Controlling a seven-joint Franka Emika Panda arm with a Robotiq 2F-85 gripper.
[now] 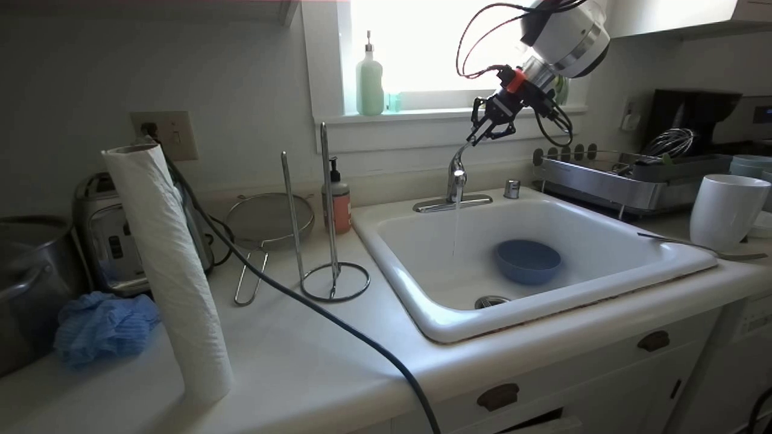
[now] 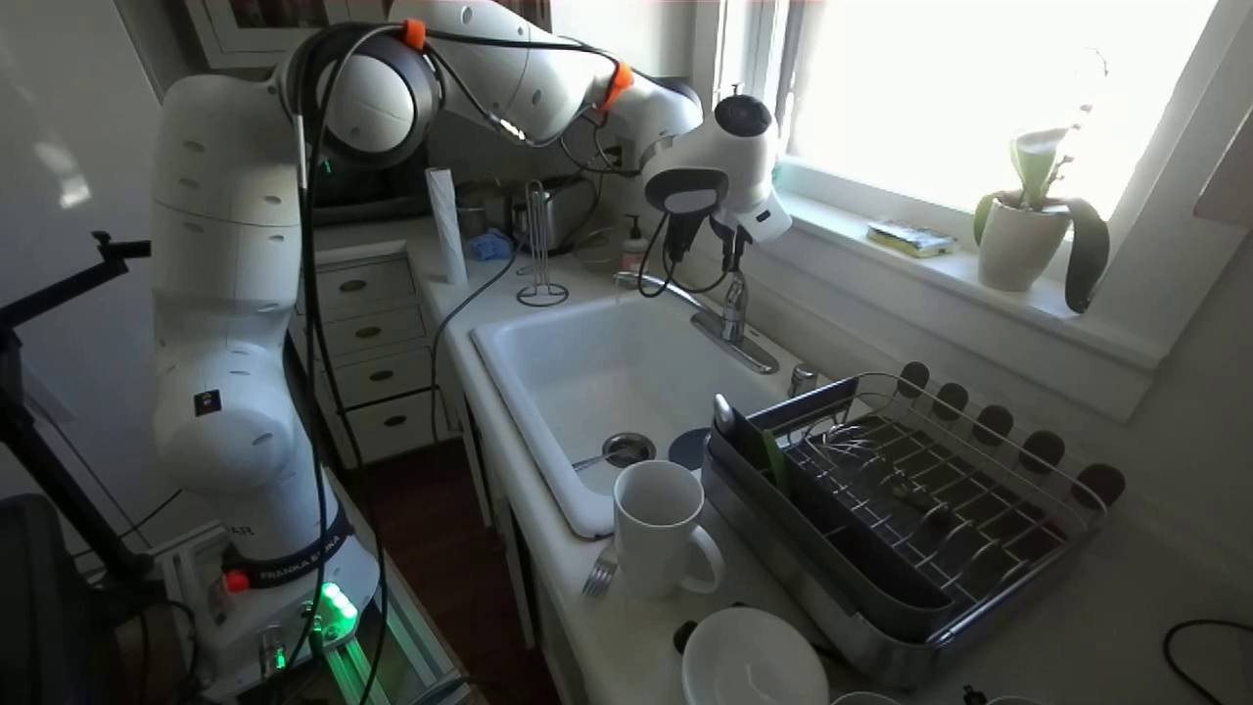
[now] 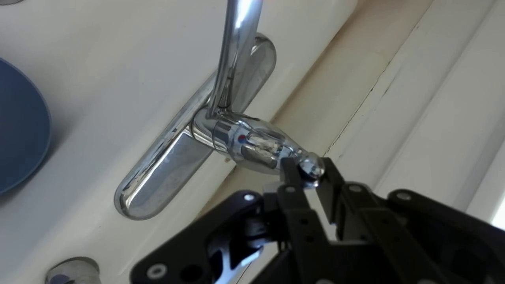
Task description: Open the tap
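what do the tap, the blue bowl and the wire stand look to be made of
Tap: metal by its look, with a polished chrome finish; it shows sharp, mirror-like reflections.
Blue bowl: matte, perhaps plastic or ceramic; no bright highlights show, so the look leaves it open.
Wire stand: probably steel or chromed wire, given the thin bent rods and grey metallic sheen.

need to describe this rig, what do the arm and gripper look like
The arm is white with smooth, rounded segments and dark rings at some joints. Black cables run along it, strapped on with orange bands. A dark collar at its base reads FRANKA EMIKA, near green lights. The gripper is black, with slim, straight jaws and silvery screws.
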